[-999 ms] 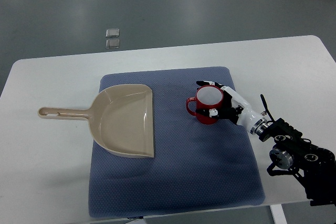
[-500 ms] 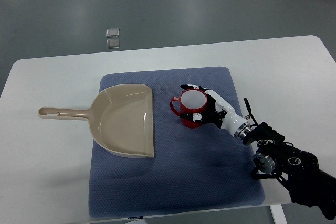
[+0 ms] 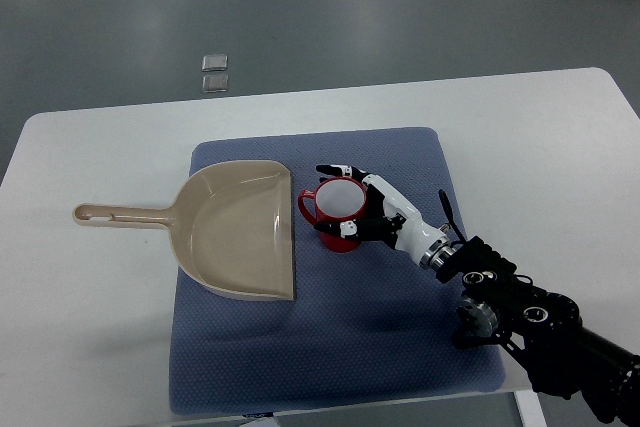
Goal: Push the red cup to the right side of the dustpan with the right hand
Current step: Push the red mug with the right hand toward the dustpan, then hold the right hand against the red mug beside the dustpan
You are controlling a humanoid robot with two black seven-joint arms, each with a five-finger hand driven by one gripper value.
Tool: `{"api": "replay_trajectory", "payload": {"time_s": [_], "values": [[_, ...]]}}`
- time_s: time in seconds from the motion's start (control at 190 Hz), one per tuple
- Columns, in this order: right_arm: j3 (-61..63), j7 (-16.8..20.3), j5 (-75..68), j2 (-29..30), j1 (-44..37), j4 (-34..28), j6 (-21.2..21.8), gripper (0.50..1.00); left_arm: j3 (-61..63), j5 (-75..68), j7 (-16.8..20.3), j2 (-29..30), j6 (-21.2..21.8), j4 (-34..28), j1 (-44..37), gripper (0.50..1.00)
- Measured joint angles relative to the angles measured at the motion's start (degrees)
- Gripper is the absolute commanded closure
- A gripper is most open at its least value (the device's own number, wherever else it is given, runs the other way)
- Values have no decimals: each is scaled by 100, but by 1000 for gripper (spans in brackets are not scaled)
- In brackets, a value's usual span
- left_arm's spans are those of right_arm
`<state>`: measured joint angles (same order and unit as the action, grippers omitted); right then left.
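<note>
Left of the hand, well clear of the fingers: beige dustpan (image 3: 240,230) on the blue mat (image 3: 330,347). Just beside its right edge, red cup (image 3: 338,213), upright, handle leftward. Right of the cup, right hand (image 3: 375,215), fingers cupped around its wall, touching.

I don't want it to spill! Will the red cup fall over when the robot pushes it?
Probably not: the red cup looks squat and upright, with the right hand wrapped around its side. The blue mat looks textured, so it could drag slightly.
</note>
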<state>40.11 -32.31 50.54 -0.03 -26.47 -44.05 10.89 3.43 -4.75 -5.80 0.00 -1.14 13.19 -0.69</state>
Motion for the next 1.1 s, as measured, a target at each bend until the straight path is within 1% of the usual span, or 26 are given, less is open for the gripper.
{"api": "replay_trajectory", "payload": {"time_s": [0.174, 0.526, 0.747, 1.099], "values": [[-120, 0, 30, 3, -7, 0, -63, 566, -4, 0, 0, 0, 0, 15, -5, 500], [-126, 5, 16, 3, -34, -6, -62, 566, -10, 0, 0, 0, 0, 52, -4, 500], [-101, 5, -42, 3, -58, -188, -55, 566, -10, 0, 0, 0, 0, 54, -5, 500], [-21, 5, -88, 3, -101, -252, -30, 566, -10, 2, 0, 0, 0, 58, -7, 500]]}}
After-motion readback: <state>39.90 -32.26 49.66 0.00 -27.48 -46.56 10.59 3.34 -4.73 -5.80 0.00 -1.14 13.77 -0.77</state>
